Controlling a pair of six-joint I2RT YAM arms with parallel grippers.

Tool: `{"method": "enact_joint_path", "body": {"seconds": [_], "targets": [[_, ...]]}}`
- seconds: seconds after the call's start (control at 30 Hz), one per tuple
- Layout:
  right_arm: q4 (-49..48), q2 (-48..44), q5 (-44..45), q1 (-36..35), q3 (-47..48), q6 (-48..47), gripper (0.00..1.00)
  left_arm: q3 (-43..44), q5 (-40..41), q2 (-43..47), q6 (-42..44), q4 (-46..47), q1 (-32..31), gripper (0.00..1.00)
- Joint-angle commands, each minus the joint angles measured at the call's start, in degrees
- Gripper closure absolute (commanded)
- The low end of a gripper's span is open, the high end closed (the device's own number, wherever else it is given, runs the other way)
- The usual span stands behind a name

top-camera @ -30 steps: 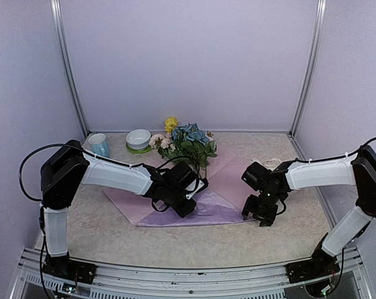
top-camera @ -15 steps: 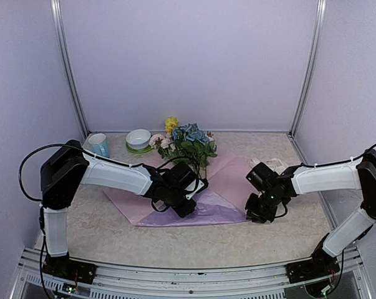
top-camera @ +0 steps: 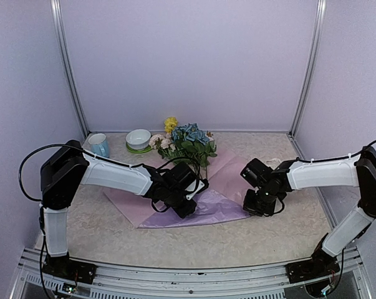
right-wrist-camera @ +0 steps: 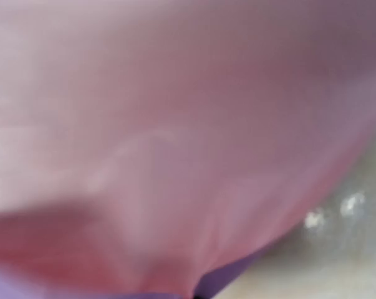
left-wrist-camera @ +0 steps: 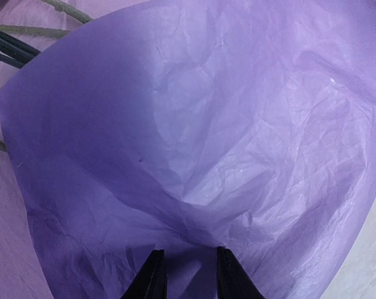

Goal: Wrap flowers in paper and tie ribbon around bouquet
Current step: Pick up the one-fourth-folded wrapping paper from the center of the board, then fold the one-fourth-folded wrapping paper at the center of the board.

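Across the middle of the table [top-camera: 81, 230], find the paper [top-camera: 128, 205] spread flat, pink face up, with the flowers [top-camera: 186, 142] laid on its far part, heads to the far side and stems toward the near edge. See the near edge turned up and over, showing a darker lilac underside. Note the left gripper [left-wrist-camera: 189, 265] low on that flap, jaws part open, no paper pinched between the fingers [left-wrist-camera: 153, 274]. Read the creases fanning from that spot as sign of pressing, probably to keep the fold down. Place the right gripper [top-camera: 261, 204] at the sheet's right corner, clamped tight on it. From its own camera get only blurred pink, folds running down toward the bottom edge. Judge the aim as drawing that corner across toward the left to start the cone. Spot a cream scrap, likely the ribbon [top-camera: 275, 163], behind the right arm [top-camera: 318, 171], apart from both grippers, not yet needed.
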State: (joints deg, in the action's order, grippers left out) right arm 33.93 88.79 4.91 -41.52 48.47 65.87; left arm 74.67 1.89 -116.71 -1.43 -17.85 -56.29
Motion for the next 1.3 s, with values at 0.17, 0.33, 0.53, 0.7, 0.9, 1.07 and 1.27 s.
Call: {"method": "enact_joint_path", "body": {"seconds": [0.17, 0.33, 0.53, 0.7, 0.9, 1.07, 1.27], "targets": [[20.86, 6.97, 20.71, -11.14, 20.73, -3.64, 1.0, -1.22, -1.13, -0.54, -0.01, -2.13, 0.9, 0.72], [23.06, 8.77, 25.19, -15.48, 27.75, -5.26, 1.0, 0.3, -2.09, -0.2, 0.1, -1.28, 1.59, 0.69], [21.6, 10.18, 27.88, -19.07, 32.86, -9.97, 1.0, 2.19, -6.03, -1.37, 0.45, 1.51, 3.3, 0.65], [5.17, 7.66, 22.56, -22.31, 30.59, -27.07, 1.0, 2.06, -11.89, -3.35, -0.99, 1.37, 6.73, 0.65], [-12.99, 7.1, 11.07, -22.34, 25.67, -38.25, 1.0, 1.58, -17.57, -5.12, -2.42, 1.37, 9.28, 0.66], [-17.04, 12.21, 2.54, -22.29, 26.38, -44.82, 1.0, -1.0, -21.12, -4.73, -5.09, 4.3, 11.0, 0.66], [-19.21, 15.15, 0.65, -21.75, 23.64, -45.69, 1.0, -8.4, -23.97, 0.86, -10.24, 14.81, 12.43, 0.61]]}}
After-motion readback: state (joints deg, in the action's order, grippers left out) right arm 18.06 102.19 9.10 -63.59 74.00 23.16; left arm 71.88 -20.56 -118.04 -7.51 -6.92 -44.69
